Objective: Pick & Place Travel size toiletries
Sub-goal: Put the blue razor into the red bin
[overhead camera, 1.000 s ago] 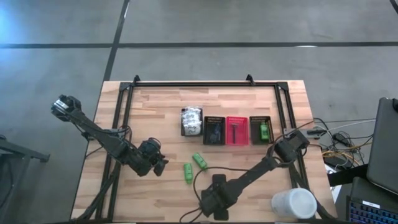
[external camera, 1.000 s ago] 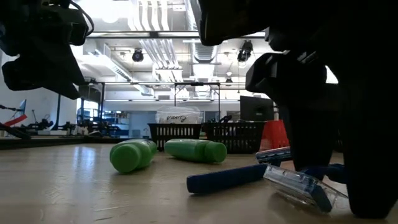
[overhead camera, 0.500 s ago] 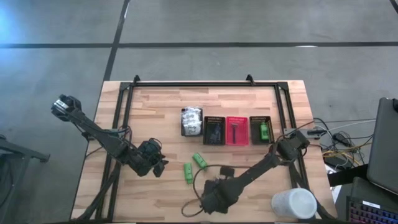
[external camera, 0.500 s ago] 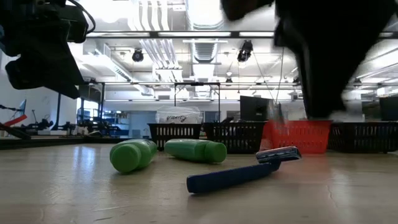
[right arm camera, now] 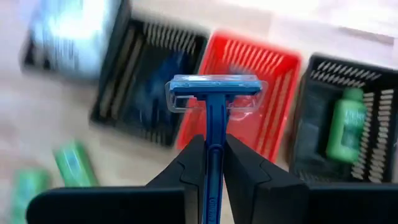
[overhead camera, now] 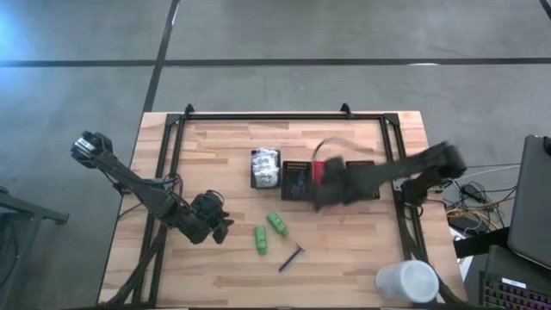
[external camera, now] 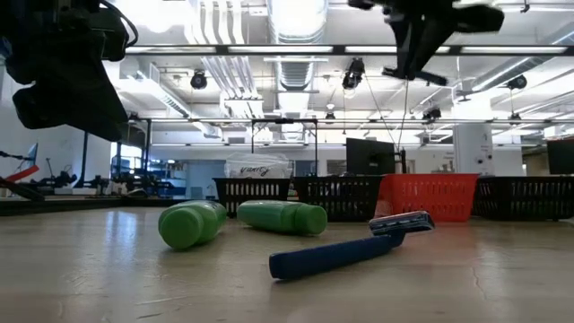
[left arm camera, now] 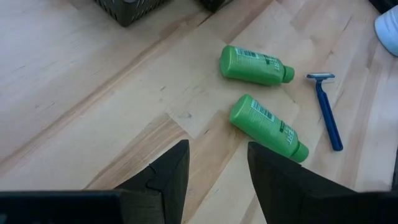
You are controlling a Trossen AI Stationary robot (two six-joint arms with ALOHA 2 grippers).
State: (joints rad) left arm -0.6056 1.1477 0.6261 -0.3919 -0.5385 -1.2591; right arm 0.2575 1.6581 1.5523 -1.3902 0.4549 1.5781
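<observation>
My right gripper (right arm camera: 211,149) is shut on a blue razor (right arm camera: 214,93) with a clear cap over its head. It is high above the row of bins (overhead camera: 320,191) and at the top of the low view (external camera: 420,45). A second blue razor (overhead camera: 290,257) lies flat on the wood near the front edge. Two green bottles (overhead camera: 260,239) (overhead camera: 275,223) lie on their sides beside it. My left gripper (left arm camera: 217,180) hovers open at the table's left (overhead camera: 215,228), its fingers short of the bottles (left arm camera: 267,127). My right gripper pinches the razor's handle (right arm camera: 213,138) between its two fingers, and the handle runs along the fingers. The capped head (right arm camera: 214,93) sticks out past the fingertips. The razor is lifted clear, over the red bin (right arm camera: 261,81).
Several mesh bins stand in a row at mid-table: a black one with white packets (overhead camera: 266,168), a black one (overhead camera: 297,179), a red one (right arm camera: 261,81), and a black one holding a green bottle (right arm camera: 345,124). A large white cup (overhead camera: 406,282) stands at the near right corner.
My right gripper was low at the table's near edge beside two razors. It has taken the capped razor, risen and swung toward the far edge, over the bins, rolling as it went. The other razor and both bottles stay where they were.
</observation>
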